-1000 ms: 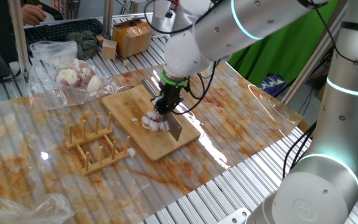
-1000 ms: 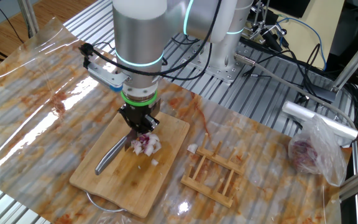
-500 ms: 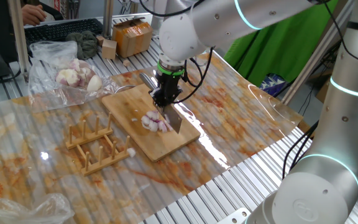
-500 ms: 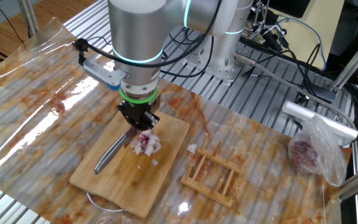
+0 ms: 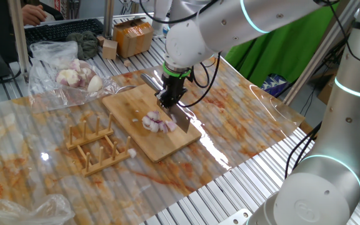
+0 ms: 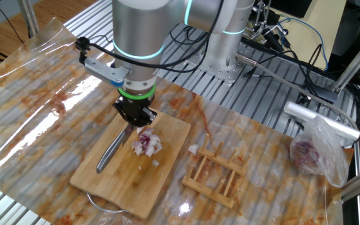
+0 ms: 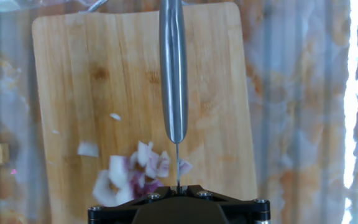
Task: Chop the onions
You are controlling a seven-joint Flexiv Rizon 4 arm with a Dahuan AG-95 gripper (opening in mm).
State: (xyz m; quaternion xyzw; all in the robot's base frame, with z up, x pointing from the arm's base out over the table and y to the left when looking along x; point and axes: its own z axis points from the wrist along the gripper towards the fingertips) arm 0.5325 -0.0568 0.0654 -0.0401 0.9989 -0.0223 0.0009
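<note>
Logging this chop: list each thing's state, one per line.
gripper: shut on the knife, pointing down
knife: held, edge down, beside the pile
onions: partly chopped, piled on the board
board: flat on the table, few stray bits
rack: empty, beside the board
bag: holds peeled bulbs

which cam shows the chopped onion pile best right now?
The other fixed view: the onions lie in the open on the bamboo board, beside the knife. One fixed view shows the pile smaller, the blade right beside it. In the hand view the gripper's housing cuts off the pile's lower edge.
</note>
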